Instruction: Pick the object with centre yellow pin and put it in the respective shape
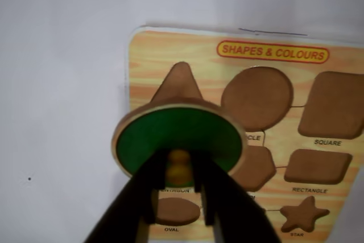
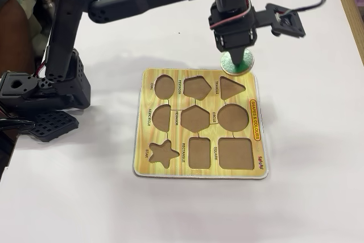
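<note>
The end effector point(image 1: 181, 166) is gripping the small yellow knob point(image 1: 179, 163) at the centre of the flat green disc point(image 1: 179, 138), its two black fingers point(image 1: 139, 197) closing on either side of it. In the fixed view the disc point(image 2: 237, 64) is hanging off the puzzle board's point(image 2: 170, 169) top edge, just beyond the triangle cutout point(image 2: 230, 87), with open white surface point(image 2: 313, 140) lying wide around the board. The board is showing yellow wood-grain print with matte brown recesses (circle, square, star, oval among them). The wrist view is revealing the disc's pale rim and the round circle cutout point(image 1: 257, 98) lying empty beside it; the fixed view is giving the circle cutout point(image 2: 233, 116) one row past the triangle, well apart from the disc.
</note>
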You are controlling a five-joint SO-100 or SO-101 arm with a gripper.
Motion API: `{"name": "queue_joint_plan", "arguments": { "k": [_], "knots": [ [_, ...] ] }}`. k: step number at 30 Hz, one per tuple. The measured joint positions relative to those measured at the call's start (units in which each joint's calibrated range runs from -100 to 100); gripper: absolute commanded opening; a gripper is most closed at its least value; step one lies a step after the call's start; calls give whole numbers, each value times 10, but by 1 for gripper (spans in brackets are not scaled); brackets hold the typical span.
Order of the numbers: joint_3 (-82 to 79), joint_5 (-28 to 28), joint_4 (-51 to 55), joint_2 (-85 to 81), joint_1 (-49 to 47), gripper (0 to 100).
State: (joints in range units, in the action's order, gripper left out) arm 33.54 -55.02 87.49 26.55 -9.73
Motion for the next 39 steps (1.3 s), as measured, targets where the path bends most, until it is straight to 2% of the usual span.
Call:
{"name": "queue_joint_plan", "arguments": {
  "k": [15, 39],
  "knots": [
    [24, -3, -4, 0, 104, 2],
    [29, 0, -36, 129, 107, 2]
  ]
}}
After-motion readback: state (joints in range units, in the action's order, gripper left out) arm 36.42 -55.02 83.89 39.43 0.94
